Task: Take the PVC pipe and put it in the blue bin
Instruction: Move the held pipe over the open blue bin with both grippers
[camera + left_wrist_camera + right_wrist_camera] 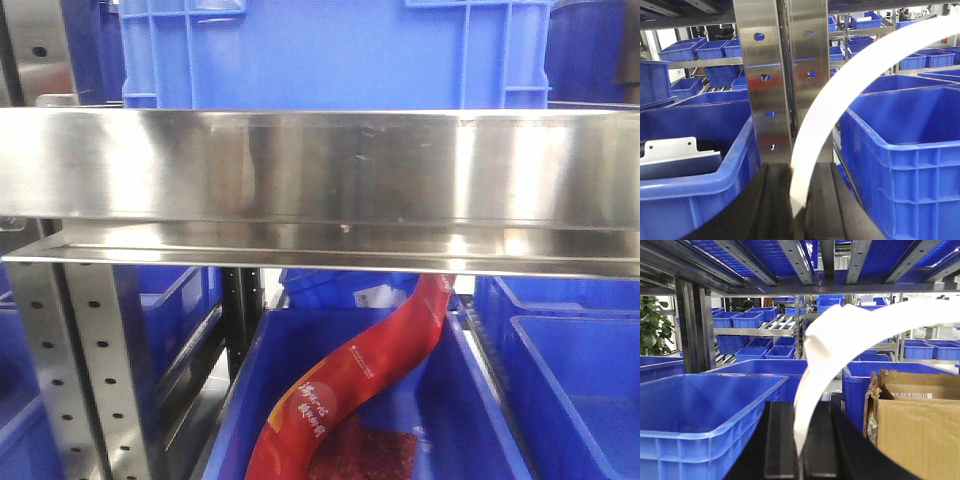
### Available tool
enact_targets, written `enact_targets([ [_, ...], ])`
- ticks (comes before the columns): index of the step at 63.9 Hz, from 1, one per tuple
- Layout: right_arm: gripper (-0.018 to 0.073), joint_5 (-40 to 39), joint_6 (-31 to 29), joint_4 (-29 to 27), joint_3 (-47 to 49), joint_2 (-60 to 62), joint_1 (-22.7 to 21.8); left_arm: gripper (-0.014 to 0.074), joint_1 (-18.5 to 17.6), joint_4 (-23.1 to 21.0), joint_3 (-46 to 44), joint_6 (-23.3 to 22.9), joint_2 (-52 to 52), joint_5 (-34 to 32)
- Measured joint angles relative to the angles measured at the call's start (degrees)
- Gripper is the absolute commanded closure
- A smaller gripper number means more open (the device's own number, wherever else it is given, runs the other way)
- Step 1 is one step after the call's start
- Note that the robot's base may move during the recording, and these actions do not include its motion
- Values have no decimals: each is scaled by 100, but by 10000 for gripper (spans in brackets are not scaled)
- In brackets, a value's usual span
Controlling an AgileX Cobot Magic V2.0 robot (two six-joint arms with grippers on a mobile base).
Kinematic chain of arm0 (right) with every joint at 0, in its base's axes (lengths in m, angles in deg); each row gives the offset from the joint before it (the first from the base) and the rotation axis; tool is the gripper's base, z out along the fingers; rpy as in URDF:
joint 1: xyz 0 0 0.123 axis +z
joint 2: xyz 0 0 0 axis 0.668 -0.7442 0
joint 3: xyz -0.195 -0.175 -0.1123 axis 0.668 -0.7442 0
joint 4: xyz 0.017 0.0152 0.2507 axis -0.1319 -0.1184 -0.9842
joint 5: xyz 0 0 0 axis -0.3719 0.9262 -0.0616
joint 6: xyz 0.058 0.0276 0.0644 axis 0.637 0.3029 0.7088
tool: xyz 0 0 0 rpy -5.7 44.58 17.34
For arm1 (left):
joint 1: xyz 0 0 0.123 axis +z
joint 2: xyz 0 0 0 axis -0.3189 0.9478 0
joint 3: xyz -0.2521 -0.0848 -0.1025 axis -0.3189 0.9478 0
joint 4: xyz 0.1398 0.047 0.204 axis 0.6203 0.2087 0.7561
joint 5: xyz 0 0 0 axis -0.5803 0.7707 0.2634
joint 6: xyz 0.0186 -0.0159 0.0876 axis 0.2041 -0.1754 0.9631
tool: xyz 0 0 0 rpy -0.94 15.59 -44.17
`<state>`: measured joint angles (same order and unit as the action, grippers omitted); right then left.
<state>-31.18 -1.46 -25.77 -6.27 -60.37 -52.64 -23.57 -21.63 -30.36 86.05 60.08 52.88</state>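
Left gripper (799, 175) closed — blue bin (900, 165) beside.

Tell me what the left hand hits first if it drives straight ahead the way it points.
Most likely the steel rack post, dead ahead of the left hand. The blue bin sits right of that line. Depth is unclear from the wrist view.
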Motion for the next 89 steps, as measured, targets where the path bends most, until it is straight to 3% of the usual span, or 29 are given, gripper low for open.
enact_targets([
  [52, 727, 0, 0, 0, 0, 0, 0, 707, 0, 0, 0, 0, 0, -10],
  [67, 727, 563, 0, 102, 68, -367, 130, 707, -49, -46, -28, 0, 365, -22],
  [74, 727, 685, -70, 154, 343, -783, 473, 707, -329, -180, -354, 0, 850, -22],
  [89, 727, 646, -145, 175, 1260, -1996, 1514, 707, -1545, -112, -1521, 0, 2284, -179],
])
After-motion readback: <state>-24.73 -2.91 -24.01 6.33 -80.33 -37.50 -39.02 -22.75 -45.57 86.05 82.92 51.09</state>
